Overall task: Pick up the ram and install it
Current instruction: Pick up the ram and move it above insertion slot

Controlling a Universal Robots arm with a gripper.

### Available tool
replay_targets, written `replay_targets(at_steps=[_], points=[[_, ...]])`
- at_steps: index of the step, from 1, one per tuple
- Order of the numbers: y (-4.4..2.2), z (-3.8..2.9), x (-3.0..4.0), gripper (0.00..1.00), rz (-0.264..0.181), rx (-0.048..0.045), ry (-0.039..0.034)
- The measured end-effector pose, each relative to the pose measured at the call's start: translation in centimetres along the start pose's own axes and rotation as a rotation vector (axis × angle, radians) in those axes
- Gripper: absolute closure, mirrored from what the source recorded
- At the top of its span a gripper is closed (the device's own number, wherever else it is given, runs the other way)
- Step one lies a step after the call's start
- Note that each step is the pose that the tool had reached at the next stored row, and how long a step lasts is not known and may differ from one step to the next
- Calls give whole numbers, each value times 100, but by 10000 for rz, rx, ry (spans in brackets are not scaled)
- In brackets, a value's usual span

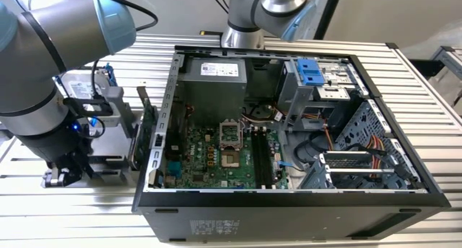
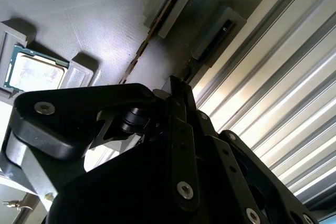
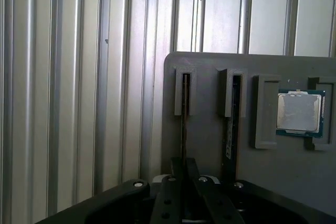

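The ram (image 3: pixel 184 109) stands on edge in a slot of a grey holder plate (image 3: pixel 205 77), seen as a thin dark strip. A second like stick (image 3: pixel 229 129) stands in the slot beside it. My gripper (image 3: pixel 184 167) sits low over the plate with its fingers pressed close on either side of the first stick. In the second wrist view the ram (image 2: pixel 140 48) runs from its slot down to the gripper (image 2: pixel 177 88). In the exterior view the gripper (image 1: pixel 66 175) hangs at the left, outside the open computer case (image 1: pixel 155 150). The long black memory slots (image 1: pixel 261 161) lie on the motherboard.
A processor (image 3: pixel 299 112) lies in a pocket of the holder plate. A hard drive (image 1: pixel 81 88) and a green expansion card (image 1: pixel 147 126) stand between my arm and the case. The ribbed metal table (image 1: pixel 418 96) surrounds everything. A second arm's base (image 1: pixel 242 37) stands behind the case.
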State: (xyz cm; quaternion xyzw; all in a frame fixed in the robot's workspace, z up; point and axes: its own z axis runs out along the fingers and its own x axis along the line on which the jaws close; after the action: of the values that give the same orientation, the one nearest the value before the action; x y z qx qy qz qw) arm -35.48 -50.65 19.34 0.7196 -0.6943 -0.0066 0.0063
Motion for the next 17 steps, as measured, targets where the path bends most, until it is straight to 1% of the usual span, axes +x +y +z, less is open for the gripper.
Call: replay_targets(at_steps=[17], points=[[0,0,0,100,0,1,-3]])
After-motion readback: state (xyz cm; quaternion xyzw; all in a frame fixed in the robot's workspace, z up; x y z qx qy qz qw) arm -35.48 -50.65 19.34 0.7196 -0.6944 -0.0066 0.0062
